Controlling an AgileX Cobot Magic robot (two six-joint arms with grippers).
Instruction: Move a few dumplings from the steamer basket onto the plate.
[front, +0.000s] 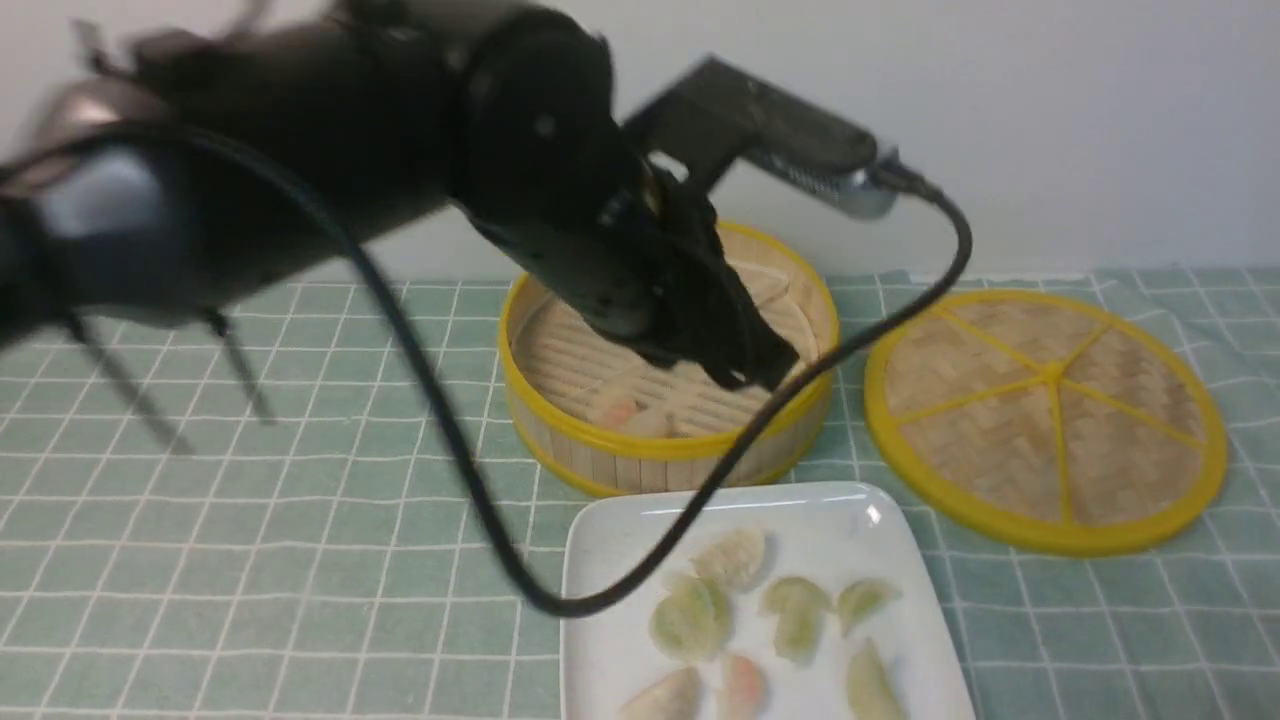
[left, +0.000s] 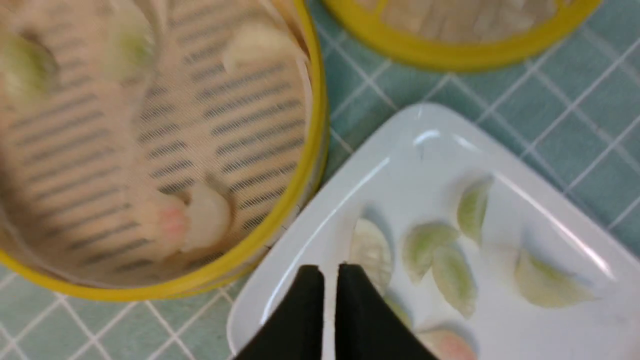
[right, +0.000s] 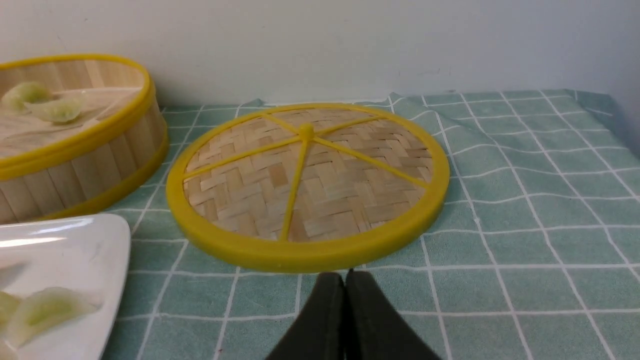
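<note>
The steamer basket stands at the middle back. In the left wrist view it holds a pinkish and a whitish dumpling near its rim and a few pale and green ones farther in. The white plate in front of it carries several dumplings, green, whitish and pink. My left gripper hangs blurred over the steamer's near side; in its wrist view the gripper shows a narrow gap with nothing in it. My right gripper is shut and empty, low over the cloth.
The flat woven lid with a yellow rim lies right of the steamer, just ahead of my right gripper. A black cable loops from the left arm across the plate's far-left corner. Green checked cloth covers the table; a white wall stands behind.
</note>
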